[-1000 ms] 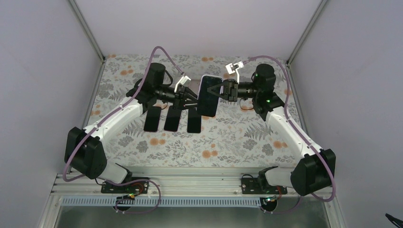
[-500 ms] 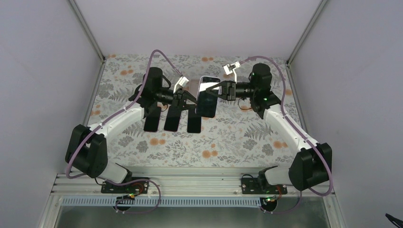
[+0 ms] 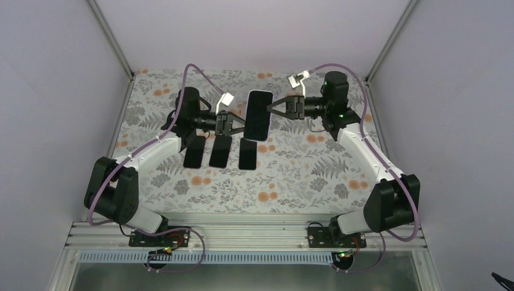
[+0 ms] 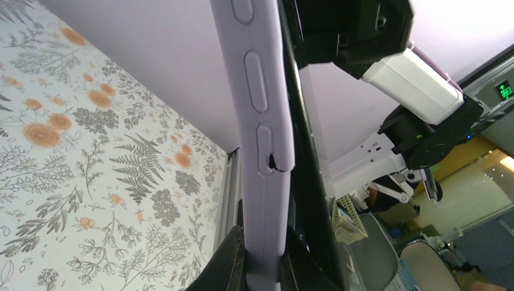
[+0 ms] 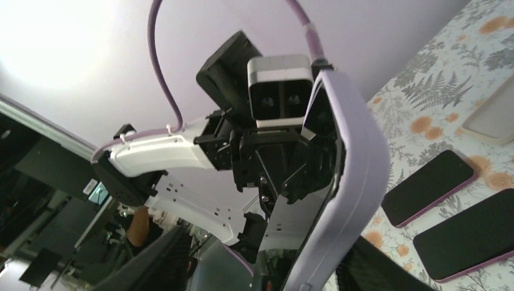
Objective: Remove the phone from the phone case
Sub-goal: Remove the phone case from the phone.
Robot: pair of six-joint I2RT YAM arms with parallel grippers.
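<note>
Left wrist: smooth lilac phone case (image 4: pixel 263 206)

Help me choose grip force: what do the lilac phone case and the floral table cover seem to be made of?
The phone case: likely soft silicone or rubbery plastic, matte lilac; moulded button bumps and rounded edges without glare suggest it, though flexibility isn't shown.
The table cover: seemingly printed cloth or vinyl, matte; flat floral pattern with no shine, which of the two is unclear.
</note>
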